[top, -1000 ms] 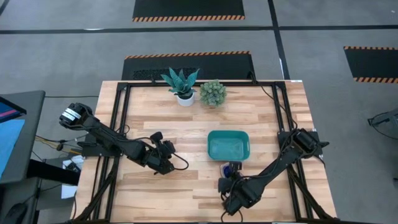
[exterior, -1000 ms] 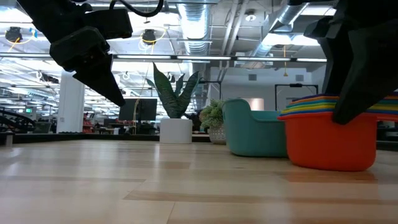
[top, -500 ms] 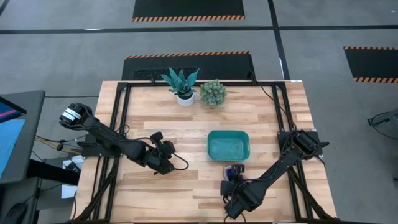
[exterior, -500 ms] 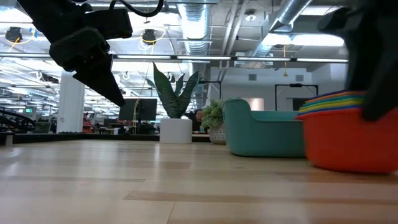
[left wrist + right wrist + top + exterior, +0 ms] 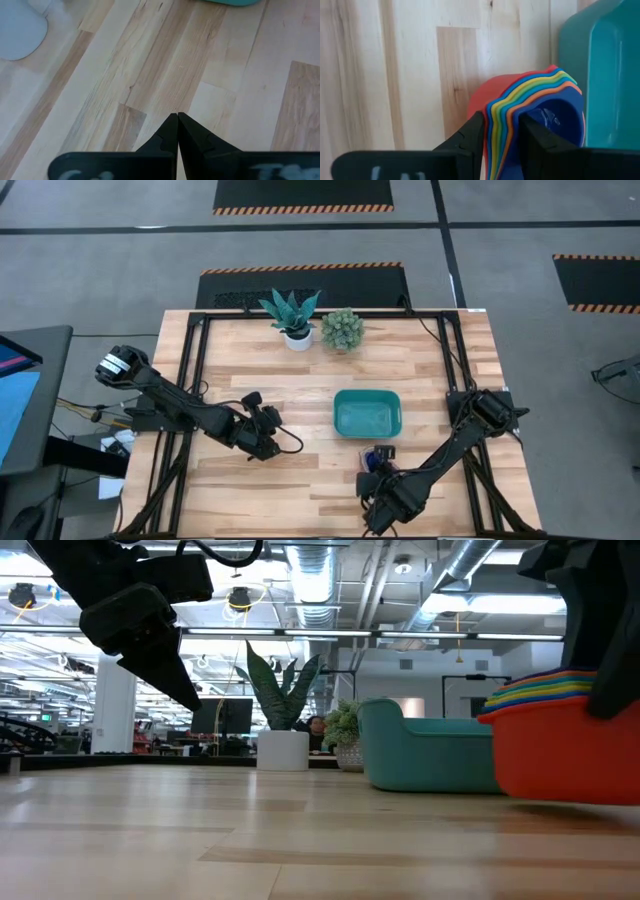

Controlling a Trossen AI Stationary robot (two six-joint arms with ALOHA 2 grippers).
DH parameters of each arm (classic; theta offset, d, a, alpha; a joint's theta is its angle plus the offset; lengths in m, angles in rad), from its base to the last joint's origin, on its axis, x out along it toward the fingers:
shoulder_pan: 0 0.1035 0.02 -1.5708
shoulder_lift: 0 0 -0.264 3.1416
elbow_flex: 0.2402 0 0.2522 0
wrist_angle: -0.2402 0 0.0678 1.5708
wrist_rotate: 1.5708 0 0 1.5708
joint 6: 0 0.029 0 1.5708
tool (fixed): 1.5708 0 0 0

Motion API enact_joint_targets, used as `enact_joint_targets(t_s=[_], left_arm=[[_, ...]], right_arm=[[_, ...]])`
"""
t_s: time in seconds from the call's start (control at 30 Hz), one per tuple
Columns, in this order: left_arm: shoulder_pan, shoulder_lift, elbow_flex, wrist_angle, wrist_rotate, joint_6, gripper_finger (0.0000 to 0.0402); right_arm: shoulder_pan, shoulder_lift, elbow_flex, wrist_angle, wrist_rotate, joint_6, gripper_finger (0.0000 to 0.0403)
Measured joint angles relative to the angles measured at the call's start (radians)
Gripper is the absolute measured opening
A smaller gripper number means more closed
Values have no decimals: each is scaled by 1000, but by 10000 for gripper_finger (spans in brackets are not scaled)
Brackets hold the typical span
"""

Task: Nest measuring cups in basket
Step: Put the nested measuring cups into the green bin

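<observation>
The measuring cups [image 5: 530, 105] sit nested in one stack: red outermost, then yellow, green and blue rims, orange, dark blue innermost. The stack [image 5: 379, 455] is just on the near side of the teal basket [image 5: 367, 412], which stands on the table with nothing in it. In the low view the stack [image 5: 560, 745] shows right of the basket [image 5: 420, 755]. My right gripper [image 5: 501, 125] is shut on the stack. My left gripper [image 5: 270, 423] is shut on nothing and hovers above the table's left-middle [image 5: 177, 116]. My right gripper pinches the stack's layered rims [image 5: 495, 117] at the side away from the basket. One finger [image 5: 470, 135] is outside the red cup and the other [image 5: 535, 135] is over the dark blue cup's hollow. The fingers come from above, slanting from the near side. The stack tilts, its red base [image 5: 560, 795] just above the wood.
Two plants in white pots [image 5: 293, 315] [image 5: 342, 330] stand by the far edge, behind the basket. Bare wood lies between the two arms and left of the basket [image 5: 300, 390]. The table's near edge is close behind my right gripper.
My right gripper has carried the cup stack a little toward the table's right. The stack's base, flat on the wood a second ago, now sits tilted and slightly raised. My left arm has kept still.
</observation>
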Motion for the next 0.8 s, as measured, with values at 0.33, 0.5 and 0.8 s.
enact_joint_targets(t_s=[0.33, 0.5, 0.8], left_arm=[[0, 0, 0, 0, 0, -1, 0], [0, 0, 0, 0, 0, -5, 0], [0, 0, 0, 0, 0, -3, 0]], right_arm=[[0, -26, 3, -29, 4, -3, 108], [0, -78, 3, -41, 25, -6, 108], [-51, -163, 4, -86, 151, -115, 108]])
